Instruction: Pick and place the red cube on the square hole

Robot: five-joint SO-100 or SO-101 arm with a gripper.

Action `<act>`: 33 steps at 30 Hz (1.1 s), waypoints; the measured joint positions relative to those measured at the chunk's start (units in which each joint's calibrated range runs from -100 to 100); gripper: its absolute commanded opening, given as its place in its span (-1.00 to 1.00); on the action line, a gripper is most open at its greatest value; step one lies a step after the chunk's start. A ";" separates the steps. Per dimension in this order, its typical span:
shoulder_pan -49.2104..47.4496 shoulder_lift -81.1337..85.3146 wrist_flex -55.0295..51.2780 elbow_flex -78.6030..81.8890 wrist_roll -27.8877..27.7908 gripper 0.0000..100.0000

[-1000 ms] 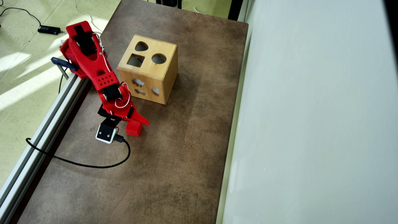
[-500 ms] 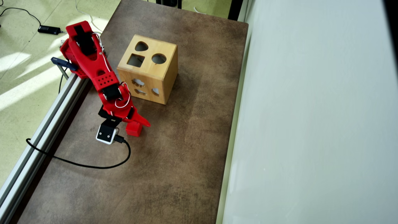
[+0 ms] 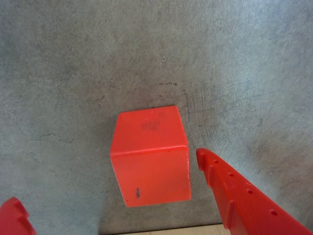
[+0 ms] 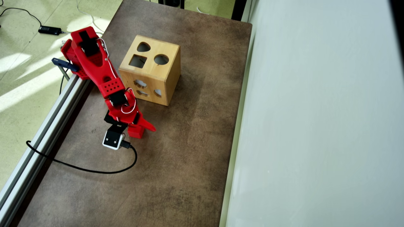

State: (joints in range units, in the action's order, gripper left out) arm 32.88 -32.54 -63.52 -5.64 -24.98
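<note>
Btwn open tool [image 3: 105,183] tips: red cube [image 3: 150,159], slightly skewed.

In the wrist view, the lower frame edge cuts off both fingers [image 3: 247,198] of the gripper [image 3: 105,183]; only a corner of the left one shows at the lower left. In the overhead view, the arm [image 4: 107,82] covers the upper part of the red cube [image 4: 136,131], so contact with the fingers cannot be determined. The interior of the square hole [image 4: 138,61] is dark. The bench [image 4: 176,157] is cut off at the bottom edge.
</note>
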 measured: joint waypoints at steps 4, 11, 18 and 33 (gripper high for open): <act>0.00 0.00 0.00 0.00 0.00 -0.14; 0.00 0.00 0.00 0.00 0.00 -0.40; 0.00 0.00 0.00 0.00 0.00 -0.55; 0.00 0.00 0.00 0.00 0.00 -0.92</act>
State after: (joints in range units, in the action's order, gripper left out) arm 32.88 -32.54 -63.52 -5.64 -24.98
